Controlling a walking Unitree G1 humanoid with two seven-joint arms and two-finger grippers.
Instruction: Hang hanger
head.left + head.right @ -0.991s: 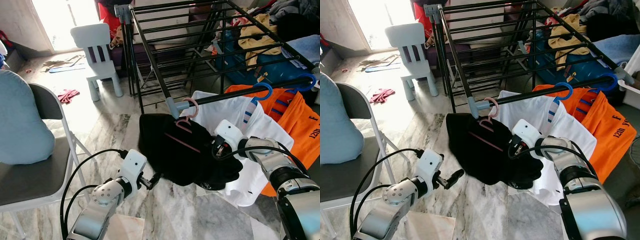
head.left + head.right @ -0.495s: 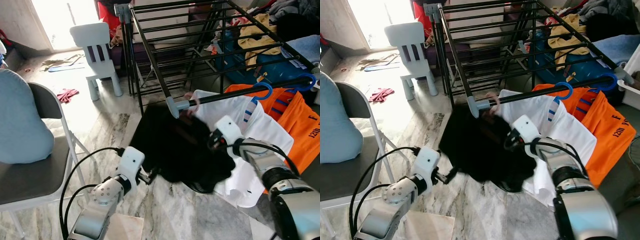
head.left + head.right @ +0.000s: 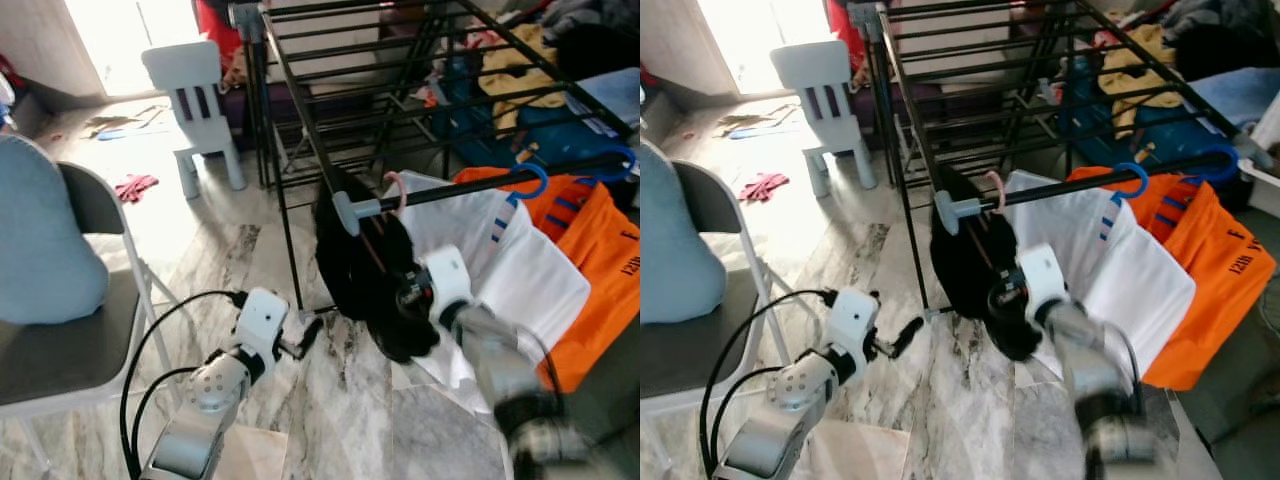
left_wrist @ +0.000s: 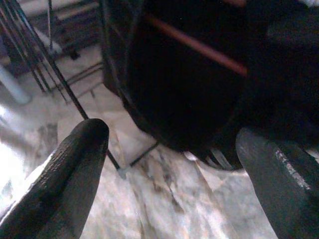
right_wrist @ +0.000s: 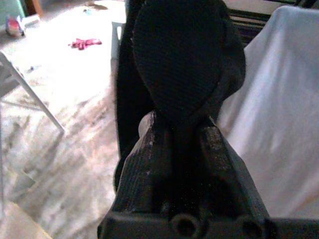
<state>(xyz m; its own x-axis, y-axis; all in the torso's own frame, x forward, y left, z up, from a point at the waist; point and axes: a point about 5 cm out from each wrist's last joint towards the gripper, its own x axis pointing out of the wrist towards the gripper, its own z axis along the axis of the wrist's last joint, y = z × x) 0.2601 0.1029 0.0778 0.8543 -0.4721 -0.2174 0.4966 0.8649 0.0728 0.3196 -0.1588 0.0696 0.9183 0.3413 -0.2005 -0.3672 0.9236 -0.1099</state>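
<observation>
Pink hanger [image 3: 392, 190] hooked on rack bar [image 3: 480, 187], black garment [image 3: 365, 262] hanging limp below. Right tool [image 5: 182, 144] pinches garment's lower fold; left tool [image 3: 309, 334] spread, empty, well above floor. Cloth looks soft, light and sway-prone; judged better held by the stiff hanger neck.

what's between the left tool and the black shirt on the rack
Bare marble floor and the rack's thin black leg, seen in the left eye view.

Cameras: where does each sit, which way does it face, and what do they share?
Eye views: on the head, looking down at the rack, the pink hanger hooked on its rail, and both arms.
Left wrist view: well above the floor, facing the black garment between its spread fingers.
Right wrist view: along fingers pinching black cloth.
Shared: the black garment.
</observation>
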